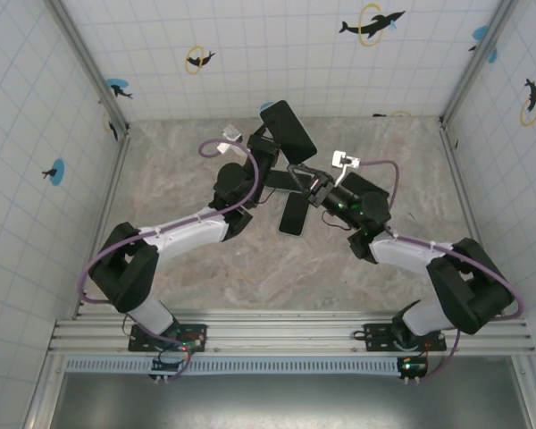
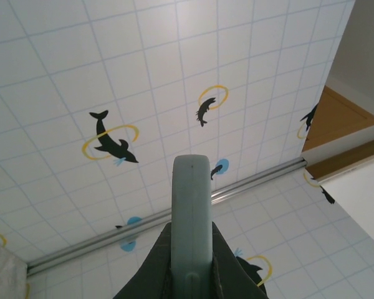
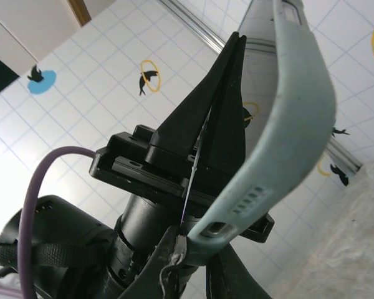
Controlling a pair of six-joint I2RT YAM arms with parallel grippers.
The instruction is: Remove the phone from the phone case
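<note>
Clenched on one edge by the left claw (image 2: 191, 261), the phone case (image 3: 299, 124) is held aloft above the surface (image 1: 205, 268) and pinched at its flexed lower corner by the right claw (image 3: 190, 258) — peeling is judged begun, with the release of the phone not yet confirmed.

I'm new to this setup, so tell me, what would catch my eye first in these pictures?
The two arms meet over the middle of the marbled table, where the left gripper and the right gripper are both pinched on one pale grey-green phone case held up in the air. In the right wrist view the case bows visibly. Beneath them a dark phone-shaped slab lies flat on the table.
</note>
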